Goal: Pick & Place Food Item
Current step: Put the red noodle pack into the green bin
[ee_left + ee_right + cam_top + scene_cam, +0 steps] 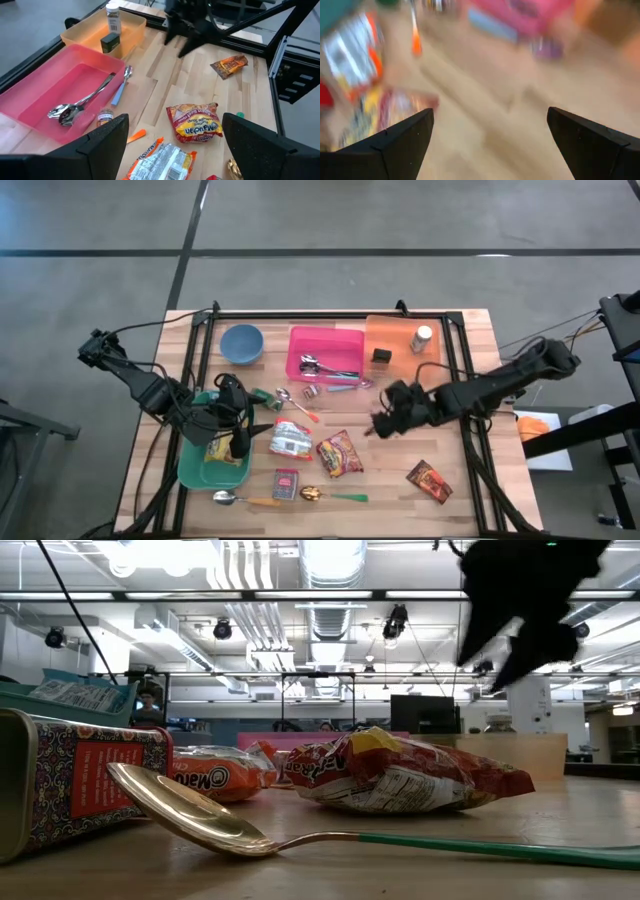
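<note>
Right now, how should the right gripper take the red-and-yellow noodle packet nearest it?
From above, across the noodle packet's narrower width near its middle. It lies flat and puffy on the table, sides clear; the open right gripper hovers just beside it.

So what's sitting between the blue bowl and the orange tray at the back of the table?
The pink tray, with spoons inside, lies between the blue bowl and the orange tray; the high view shows it.

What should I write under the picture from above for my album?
Two robot arms over a table of snacks: left gripper above the green tray, right gripper open near a ramen packet.
</note>
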`<state>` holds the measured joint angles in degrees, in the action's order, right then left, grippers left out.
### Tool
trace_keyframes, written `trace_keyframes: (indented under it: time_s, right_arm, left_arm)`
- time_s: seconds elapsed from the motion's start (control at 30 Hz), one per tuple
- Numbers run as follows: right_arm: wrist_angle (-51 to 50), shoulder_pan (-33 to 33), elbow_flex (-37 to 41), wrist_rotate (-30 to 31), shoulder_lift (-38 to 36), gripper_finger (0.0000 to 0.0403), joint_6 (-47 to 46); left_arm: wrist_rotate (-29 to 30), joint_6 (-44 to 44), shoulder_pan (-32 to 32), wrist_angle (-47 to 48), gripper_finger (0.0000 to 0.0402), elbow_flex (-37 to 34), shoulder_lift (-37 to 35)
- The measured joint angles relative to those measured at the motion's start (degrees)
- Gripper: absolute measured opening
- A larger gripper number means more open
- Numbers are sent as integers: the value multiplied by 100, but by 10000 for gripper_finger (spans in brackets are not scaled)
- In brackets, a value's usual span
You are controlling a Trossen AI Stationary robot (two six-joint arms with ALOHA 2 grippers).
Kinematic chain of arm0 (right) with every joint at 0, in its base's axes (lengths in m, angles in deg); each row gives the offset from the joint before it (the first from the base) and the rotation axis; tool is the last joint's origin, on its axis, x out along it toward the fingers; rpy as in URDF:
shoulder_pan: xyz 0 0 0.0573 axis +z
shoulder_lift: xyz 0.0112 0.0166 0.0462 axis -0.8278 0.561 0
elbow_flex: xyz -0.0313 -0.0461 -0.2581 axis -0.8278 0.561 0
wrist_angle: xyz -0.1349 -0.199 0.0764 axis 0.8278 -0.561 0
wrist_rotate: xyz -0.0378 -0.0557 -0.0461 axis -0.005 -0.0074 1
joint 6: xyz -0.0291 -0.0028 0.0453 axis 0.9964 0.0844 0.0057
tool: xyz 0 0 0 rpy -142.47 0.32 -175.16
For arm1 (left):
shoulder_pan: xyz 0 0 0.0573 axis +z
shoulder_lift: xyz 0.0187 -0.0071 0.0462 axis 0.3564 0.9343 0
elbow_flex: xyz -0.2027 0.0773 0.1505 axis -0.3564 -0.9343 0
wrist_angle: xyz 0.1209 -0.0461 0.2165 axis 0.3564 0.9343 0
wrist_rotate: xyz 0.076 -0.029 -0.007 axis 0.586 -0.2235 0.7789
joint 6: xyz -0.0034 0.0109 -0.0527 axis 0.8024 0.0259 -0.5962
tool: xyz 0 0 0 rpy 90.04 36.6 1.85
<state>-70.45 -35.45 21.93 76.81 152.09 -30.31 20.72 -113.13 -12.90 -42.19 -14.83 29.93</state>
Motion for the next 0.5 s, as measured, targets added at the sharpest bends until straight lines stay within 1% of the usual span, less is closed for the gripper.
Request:
trace_keyframes:
  time_s: [0.17, 0.4, 0.5]
  right_arm:
    - [-737, 749, 0, -626, 275, 386, -1150]
    - [-731, 1407, 0, -1536, 822, 386, -2090]
    - [-725, 1562, -116, -1632, 1099, 386, -2265]
  left_arm:
    - [0, -20, 0, 0, 325, 0, 0]
    - [70, 168, 0, -7, 325, 0, 2]
    - [76, 299, 0, -13, 325, 0, 0]
